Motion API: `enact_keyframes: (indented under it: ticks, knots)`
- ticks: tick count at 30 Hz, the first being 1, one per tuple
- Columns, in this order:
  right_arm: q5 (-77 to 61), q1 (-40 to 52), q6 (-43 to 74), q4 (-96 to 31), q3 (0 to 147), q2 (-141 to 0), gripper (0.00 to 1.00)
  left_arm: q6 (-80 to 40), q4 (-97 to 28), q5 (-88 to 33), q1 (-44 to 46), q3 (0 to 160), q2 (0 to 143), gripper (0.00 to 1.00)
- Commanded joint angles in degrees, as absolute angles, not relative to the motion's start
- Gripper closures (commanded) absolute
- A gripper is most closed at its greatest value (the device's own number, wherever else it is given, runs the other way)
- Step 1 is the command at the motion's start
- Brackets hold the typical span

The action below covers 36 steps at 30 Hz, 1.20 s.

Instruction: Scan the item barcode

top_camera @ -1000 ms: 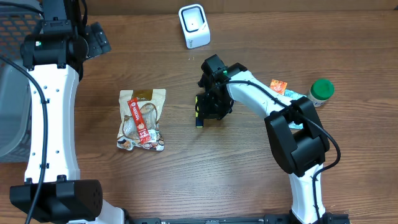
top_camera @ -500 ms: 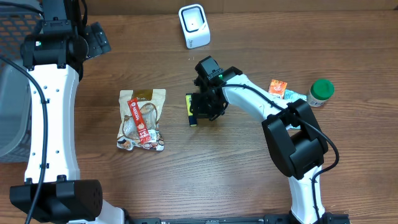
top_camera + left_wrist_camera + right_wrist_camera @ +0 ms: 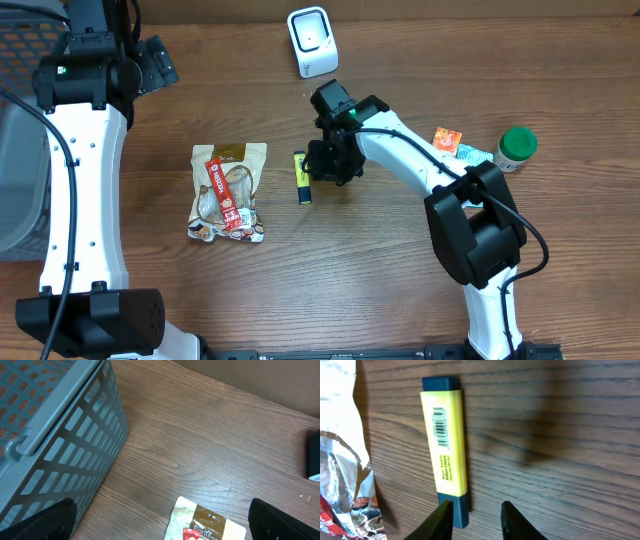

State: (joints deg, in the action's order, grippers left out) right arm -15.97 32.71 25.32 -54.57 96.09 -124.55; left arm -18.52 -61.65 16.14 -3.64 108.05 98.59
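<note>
A yellow plastic highlighter pen with dark blue caps at both ends (image 3: pixel 302 177) lies flat on the brown wood-grain bench (image 3: pixel 380 260), near the middle. From overhead its long axis runs from the far edge towards the near edge, slightly tilted, one cap pointing towards the white barcode scanner stand (image 3: pixel 312 40) further back. In the right wrist view the pen (image 3: pixel 445 445) shows a printed barcode facing up, on the half farther from the right claw (image 3: pixel 476 520).

The right claw's two black fingers (image 3: pixel 442 519) stand partly apart with bare wood between them. The pen's nearer cap sits just beside one finger, inside the gap, and the pen is not clamped.

The left claw (image 3: pixel 160 510) is spread wide and holds nothing, over the bench beside a grey slatted plastic basket (image 3: pixel 60 425).

A crinkled clear snack pouch with a red label (image 3: pixel 228 192) lies left of the pen, apart from it.
</note>
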Motion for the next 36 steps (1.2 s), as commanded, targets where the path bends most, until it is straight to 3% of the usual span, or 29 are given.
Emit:
enact_keyframes:
  ticks: [1, 36]
  knots:
    - [-14.0, 34.3, 25.5, -54.1, 96.7, -123.4, 0.66, -19.3, -61.5, 16.9, -3.6, 108.5, 99.1, 0.0]
    - [-10.3, 35.1, 25.8, -50.9, 91.7, -123.4, 0.75, -19.3, -61.5, 16.9, -3.6, 108.5, 99.1, 0.0]
